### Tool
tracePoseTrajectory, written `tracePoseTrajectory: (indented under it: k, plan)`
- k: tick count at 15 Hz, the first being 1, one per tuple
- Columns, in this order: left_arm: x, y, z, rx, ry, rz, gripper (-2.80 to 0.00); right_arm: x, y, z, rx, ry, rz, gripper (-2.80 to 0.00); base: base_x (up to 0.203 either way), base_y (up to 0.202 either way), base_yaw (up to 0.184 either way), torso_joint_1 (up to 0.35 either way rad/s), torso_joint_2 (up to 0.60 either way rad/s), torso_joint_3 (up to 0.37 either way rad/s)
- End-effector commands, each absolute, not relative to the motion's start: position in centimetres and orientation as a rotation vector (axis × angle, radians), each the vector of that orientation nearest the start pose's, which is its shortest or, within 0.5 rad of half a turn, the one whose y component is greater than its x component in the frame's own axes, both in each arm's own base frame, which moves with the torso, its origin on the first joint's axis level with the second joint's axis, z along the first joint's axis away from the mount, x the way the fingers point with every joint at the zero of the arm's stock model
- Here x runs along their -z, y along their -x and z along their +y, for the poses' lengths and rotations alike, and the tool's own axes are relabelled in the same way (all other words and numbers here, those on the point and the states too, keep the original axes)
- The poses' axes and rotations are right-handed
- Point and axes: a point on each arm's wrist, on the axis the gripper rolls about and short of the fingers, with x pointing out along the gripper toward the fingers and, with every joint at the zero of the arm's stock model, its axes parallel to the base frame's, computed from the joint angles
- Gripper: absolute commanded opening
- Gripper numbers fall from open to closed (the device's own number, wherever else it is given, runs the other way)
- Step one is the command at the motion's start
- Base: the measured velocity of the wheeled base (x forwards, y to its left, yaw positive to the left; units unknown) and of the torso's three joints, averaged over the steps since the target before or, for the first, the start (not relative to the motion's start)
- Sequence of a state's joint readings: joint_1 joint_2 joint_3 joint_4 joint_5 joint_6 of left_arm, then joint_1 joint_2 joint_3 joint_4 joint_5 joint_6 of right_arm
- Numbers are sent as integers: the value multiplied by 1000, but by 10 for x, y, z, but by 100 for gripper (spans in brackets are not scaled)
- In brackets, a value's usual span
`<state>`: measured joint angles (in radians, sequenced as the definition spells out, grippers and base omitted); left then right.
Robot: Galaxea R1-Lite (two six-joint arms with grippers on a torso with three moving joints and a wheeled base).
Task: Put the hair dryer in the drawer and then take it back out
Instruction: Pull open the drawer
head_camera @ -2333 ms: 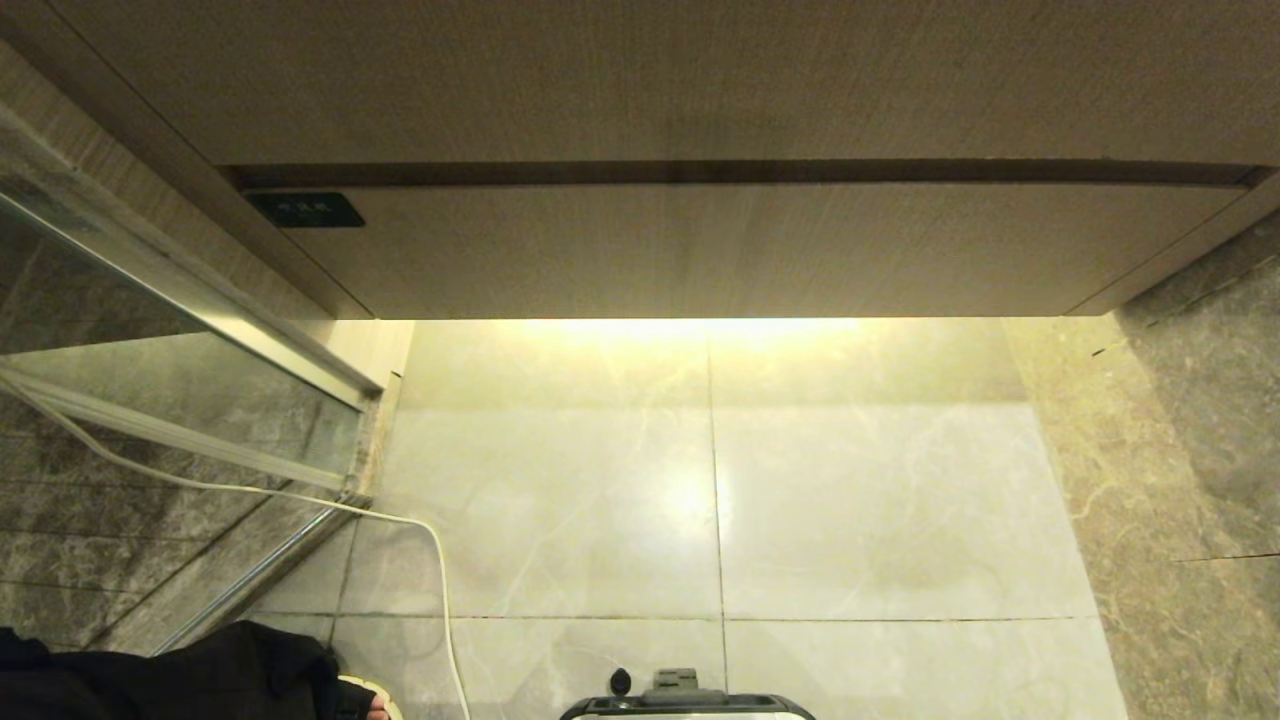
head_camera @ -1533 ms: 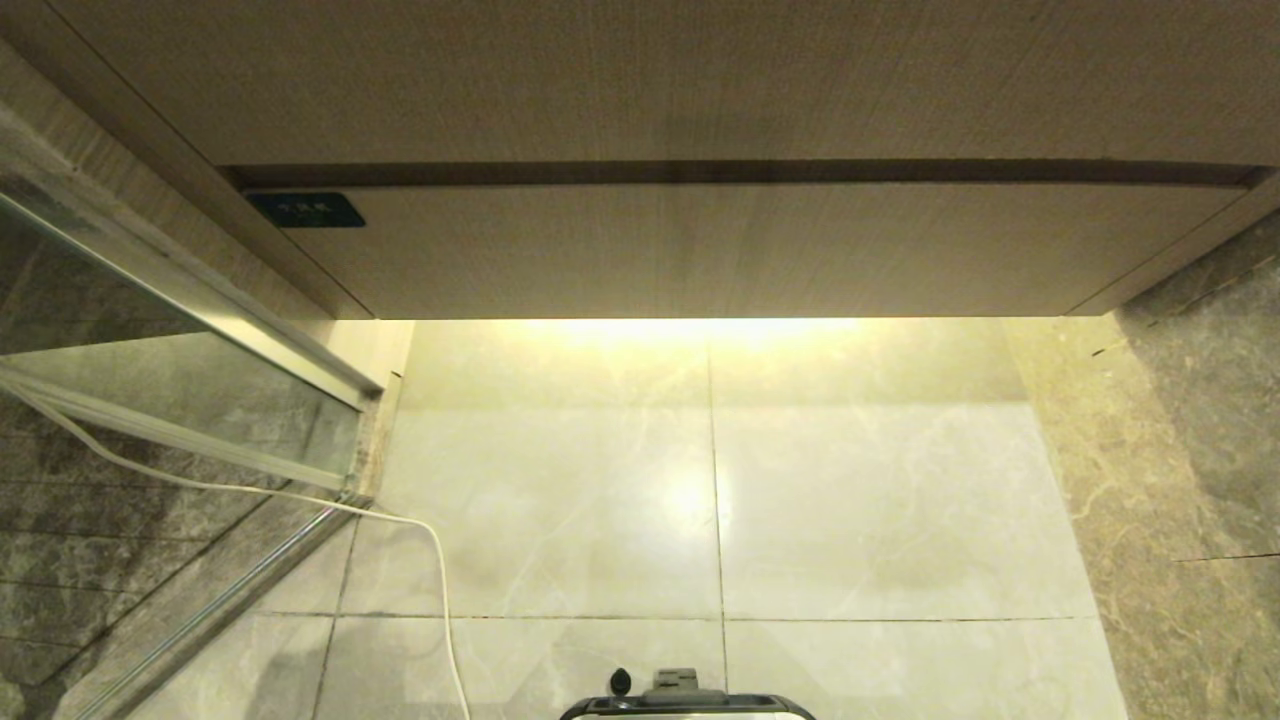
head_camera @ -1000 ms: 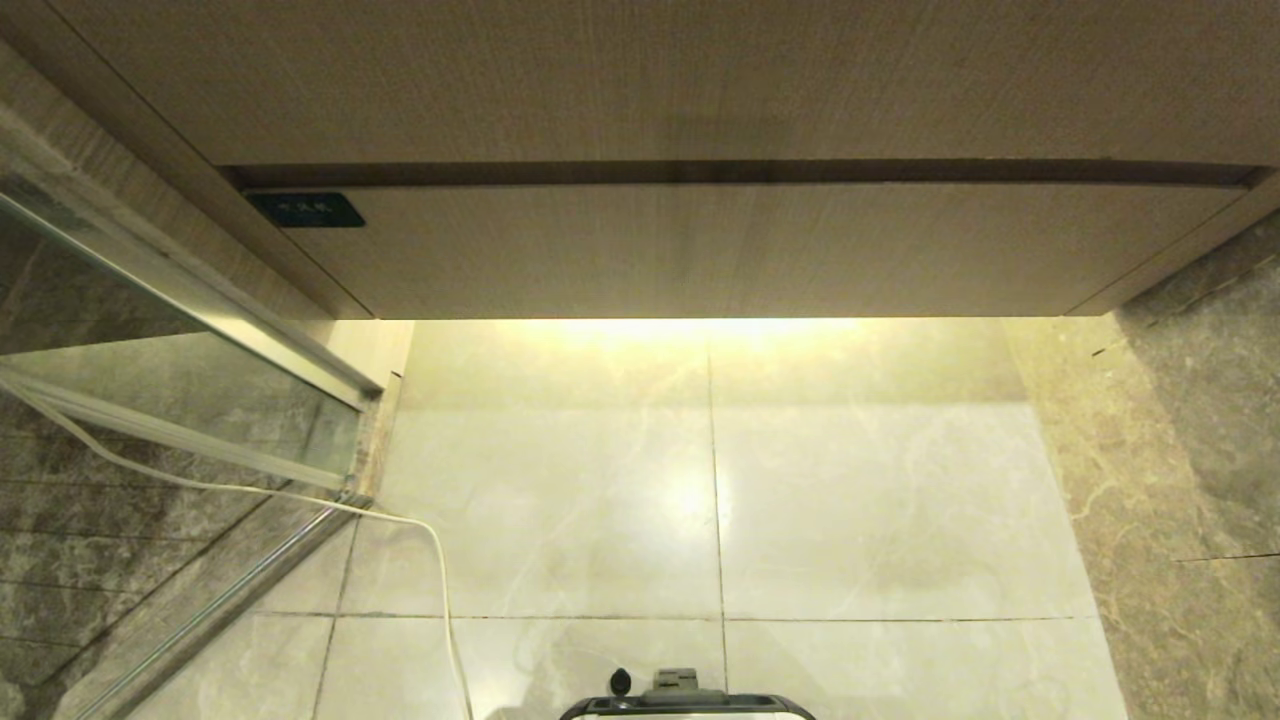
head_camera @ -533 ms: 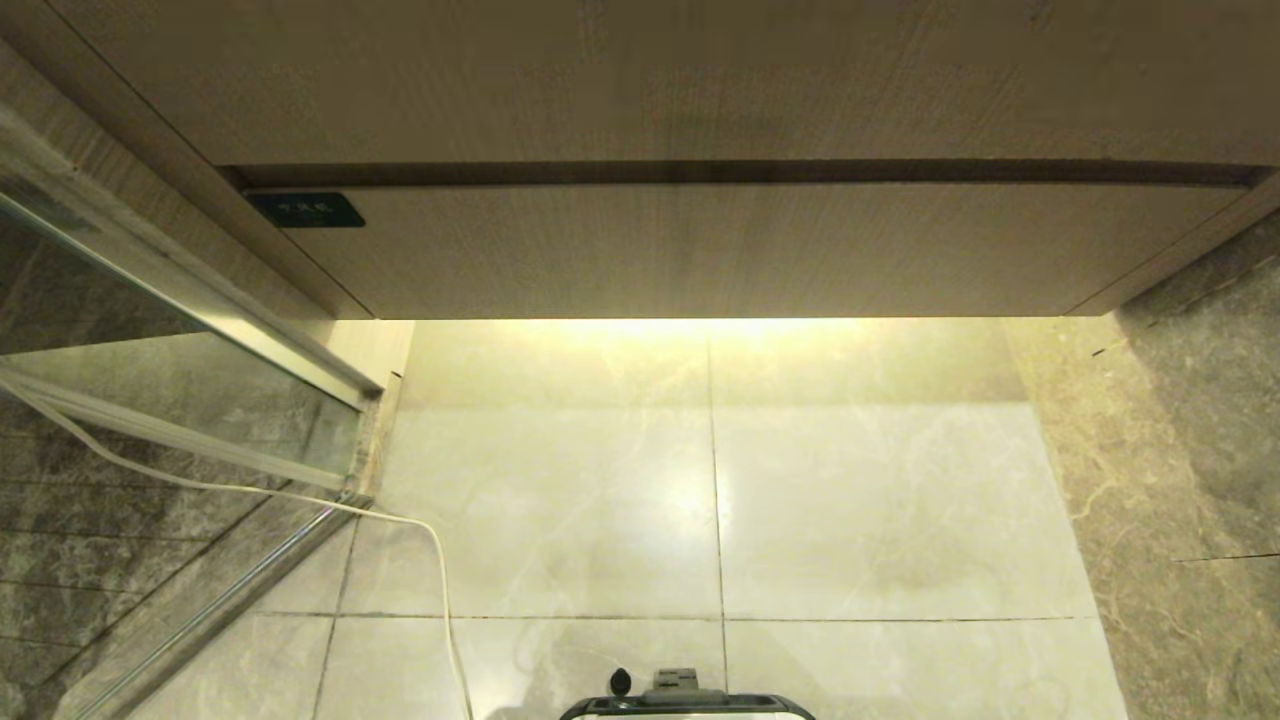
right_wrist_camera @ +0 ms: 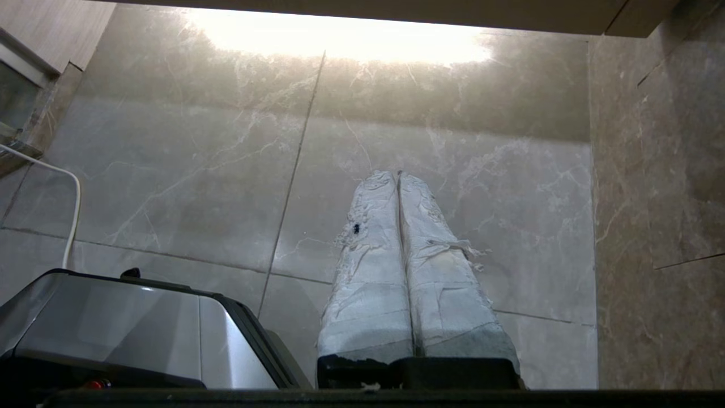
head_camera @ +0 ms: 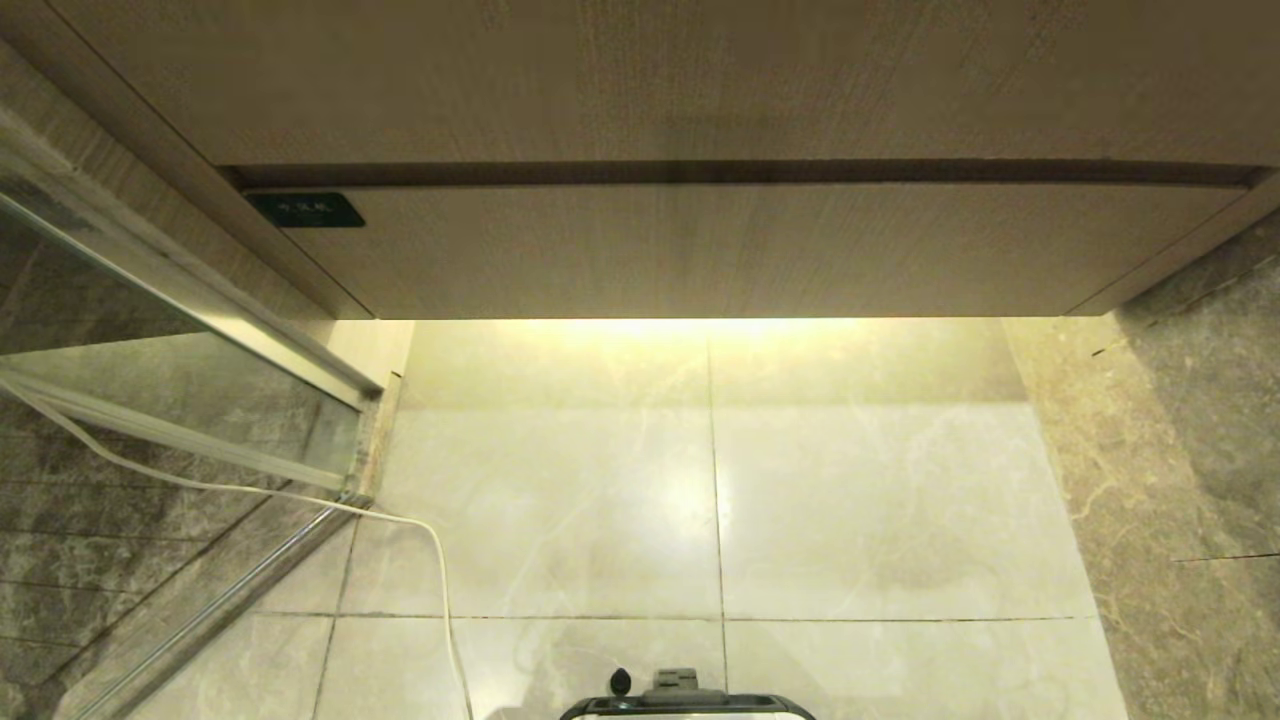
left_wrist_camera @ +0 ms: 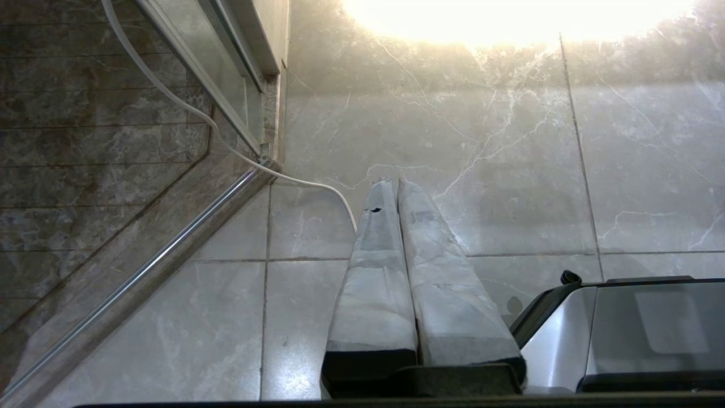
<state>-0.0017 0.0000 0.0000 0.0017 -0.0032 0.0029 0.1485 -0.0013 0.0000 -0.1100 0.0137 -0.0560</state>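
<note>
While drawer (head_camera: 700, 250) sits closed, L gripper (left_wrist_camera: 395, 184) & R gripper (right_wrist_camera: 396, 174) hang w/ fingers pressed together.

L hand (left_wrist_camera: 395, 182) & R hand (right_wrist_camera: 396, 173): fingers pressed together, both pointing forward and down.

We see a matt wood-grain drawer (head_camera: 740, 250) above glossy marble floor tiles (head_camera: 560, 500). Frayed cloth tape wraps both tools' fingers (right_wrist_camera: 368, 266).

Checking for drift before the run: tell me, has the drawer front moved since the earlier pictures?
No. The drawer stays closed, its black label at the same spot beside the cabinet's side panel.
</note>
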Motion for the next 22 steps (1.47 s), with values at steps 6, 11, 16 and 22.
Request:
tracePoseTrajectory:
  k: [6, 11, 16, 22]
  plan:
    - [-75, 23, 0, 5, -3, 3, -280, -75, 23, -3, -161, 49, -116, -280, 0, 0, 0, 0, 0, 0]
    - [-75, 23, 0, 5, -3, 2, -280, -74, 23, -3, -160, 57, -112, -280, 0, 0, 0, 0, 0, 0]
    - [-75, 23, 0, 5, -3, 2, -280, -74, 23, -3, -162, 59, -111, -280, 0, 0, 0, 0, 0, 0]
    - [-75, 23, 0, 5, -3, 3, -280, -75, 23, -3, -161, 79, -119, -280, 0, 0, 0, 0, 0, 0]
